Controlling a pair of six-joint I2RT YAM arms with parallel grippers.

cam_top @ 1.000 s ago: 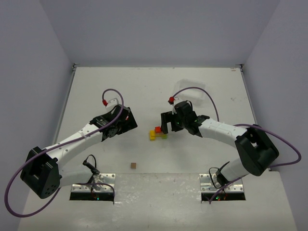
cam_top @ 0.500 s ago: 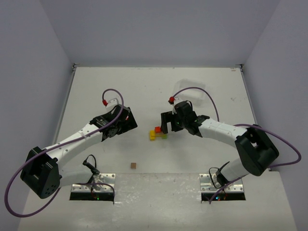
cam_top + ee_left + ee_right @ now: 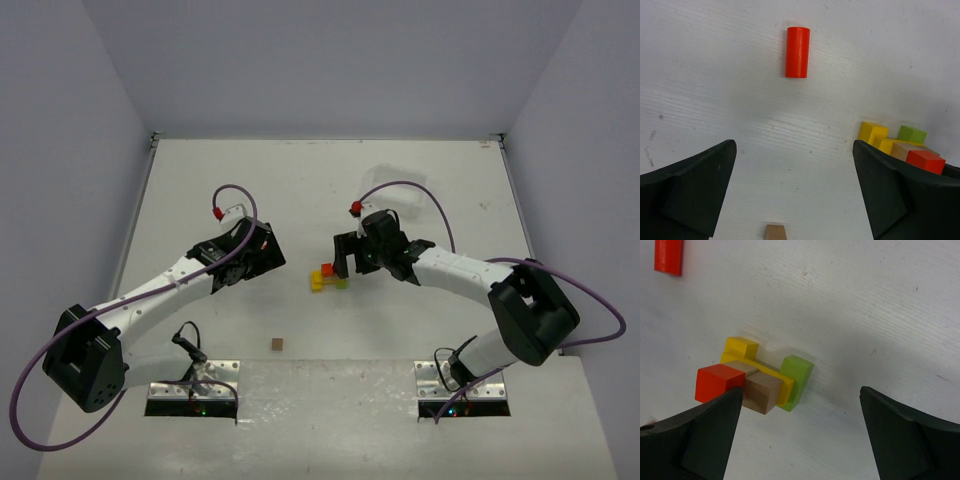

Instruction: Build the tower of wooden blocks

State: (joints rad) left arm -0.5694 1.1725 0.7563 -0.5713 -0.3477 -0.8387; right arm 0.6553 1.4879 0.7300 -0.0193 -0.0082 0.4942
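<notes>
Stacking advice: lower the red cylinder (image 3: pixel 797 52) slowly onto the wood block tower (image 3: pixel 756 381).
Left pincer (image 3: pixel 797 192): open, empty.
Right pincer (image 3: pixel 802 435): open, empty.

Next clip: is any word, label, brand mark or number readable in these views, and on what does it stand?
None can be read.
The wood block tower, the red cylinder, the loose brown block and the table show no lettering.

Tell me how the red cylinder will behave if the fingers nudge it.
The red cylinder lies on its side, so it will probably roll if pushed across its length. It looks like painted wood: likely stiff and light. Its round side may slip.
</notes>
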